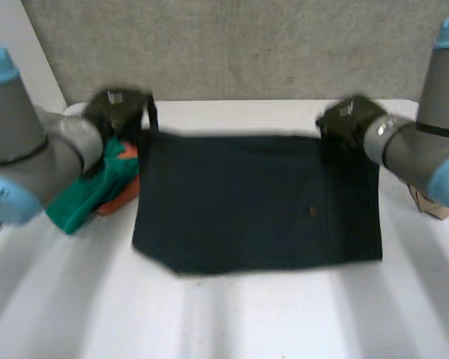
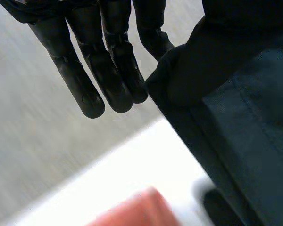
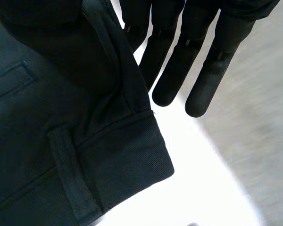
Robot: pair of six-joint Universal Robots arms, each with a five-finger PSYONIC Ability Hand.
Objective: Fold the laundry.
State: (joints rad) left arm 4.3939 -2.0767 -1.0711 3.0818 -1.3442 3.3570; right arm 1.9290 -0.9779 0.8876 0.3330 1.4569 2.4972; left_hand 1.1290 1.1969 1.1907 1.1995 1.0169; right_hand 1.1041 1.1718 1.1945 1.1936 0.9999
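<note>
The dark trousers (image 1: 258,206) are held up in the air over the middle of the white desk (image 1: 247,314), with their top edge stretched between both hands. There the left hand (image 1: 118,108) has the top-left corner and the right hand (image 1: 352,120) has the top-right one. In each wrist view the cloth climbs up beside the straight fingers (image 2: 108,80) and hangs from the thumb side, so each hand seems to be clamped on its corner in a pinch. The belt loop (image 3: 70,174) marks the right hand's corner as waistband. Swinging both top corners quickly probably serves to shake the trousers out and lay them on the desk. A heap of green and orange clothes (image 1: 90,191) sits just beside the trousers' left edge, under the left arm, and might get brushed. A small brown object (image 1: 432,207) lies off to the right, clear of the cloth.
</note>
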